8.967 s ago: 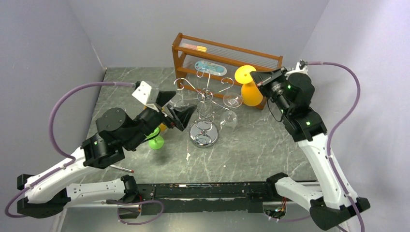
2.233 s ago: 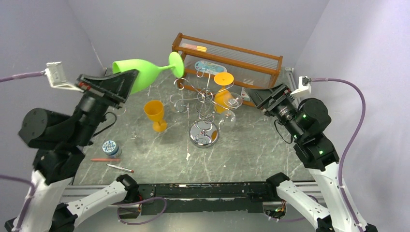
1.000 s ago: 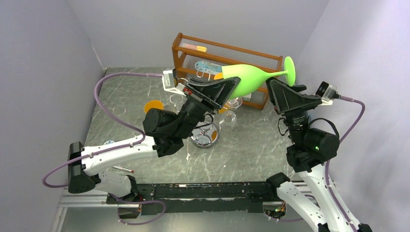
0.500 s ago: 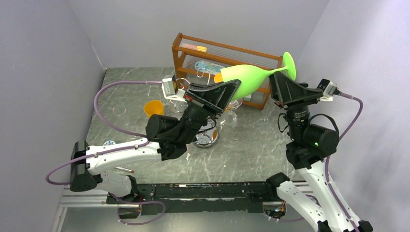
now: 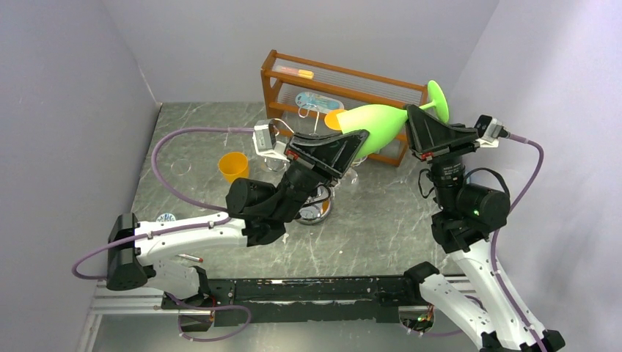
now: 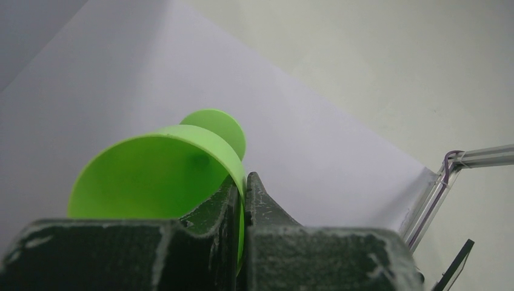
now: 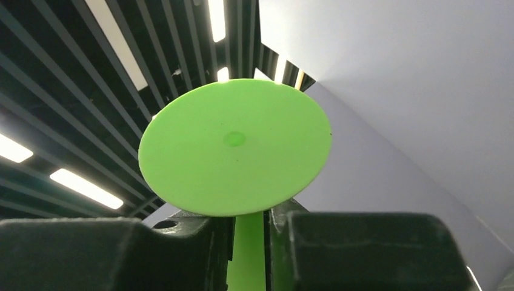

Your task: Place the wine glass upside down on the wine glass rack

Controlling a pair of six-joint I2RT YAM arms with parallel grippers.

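Note:
A bright green wine glass (image 5: 378, 123) hangs tilted in the air above the table, foot up to the right. My left gripper (image 5: 358, 141) is shut on the bowl's rim (image 6: 241, 182), one finger inside and one outside. My right gripper (image 5: 415, 114) is shut on the stem just under the round foot (image 7: 235, 145), with both jaws against the green stem (image 7: 248, 242). The wine glass rack, a chrome wire stand, is mostly hidden behind my left arm. Only its shiny round base (image 5: 320, 209) and a curled arm (image 5: 273, 126) show.
A brown wooden shelf (image 5: 345, 81) stands at the back under the held glass. An orange cup (image 5: 233, 166) stands left of the rack and another orange piece (image 5: 334, 117) peeks out behind it. A small round tin (image 5: 166, 218) and a pen (image 5: 189, 257) lie near the front left.
My right gripper has closed from wide open onto the stem. The glass and both grippers have risen, with the left arm shifting a little to the right.

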